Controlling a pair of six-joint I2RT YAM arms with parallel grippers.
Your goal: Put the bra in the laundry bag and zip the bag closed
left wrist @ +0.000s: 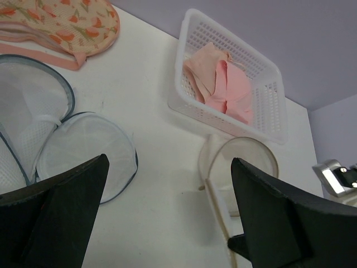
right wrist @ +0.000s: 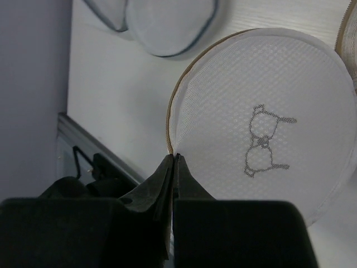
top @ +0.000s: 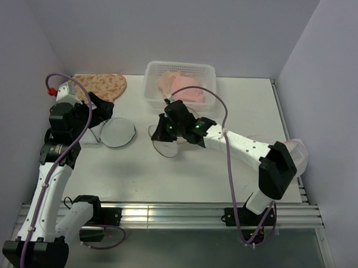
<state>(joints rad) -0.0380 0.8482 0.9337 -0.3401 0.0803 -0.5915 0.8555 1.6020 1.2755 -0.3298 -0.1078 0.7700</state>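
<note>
**Right pincer closed on bag rim; bra in basket**

Right pincer (right wrist: 174, 159): fingers pressed together with no gap, tips nipping the pinkish-tan zip rim of the laundry bag (right wrist: 262, 84); the bag's white mesh face, with its black line drawing (right wrist: 265, 142), is turned to the right wrist camera. The laundry bag sits near the middle of the worktop (top: 224, 182), just in front of the white perforated basket (top: 151, 80); from the left wrist view its round face appears tipped up off the surface. The pink bra (top: 180, 87) lies inside the basket, apart from the bag. Left pincer (left wrist: 169, 159): fingers spread wide, holding nothing, above the worktop beside two grey-rimmed mesh bags (top: 117, 132); a floral-print fabric piece (top: 104, 84) lies at the far left corner.
</note>
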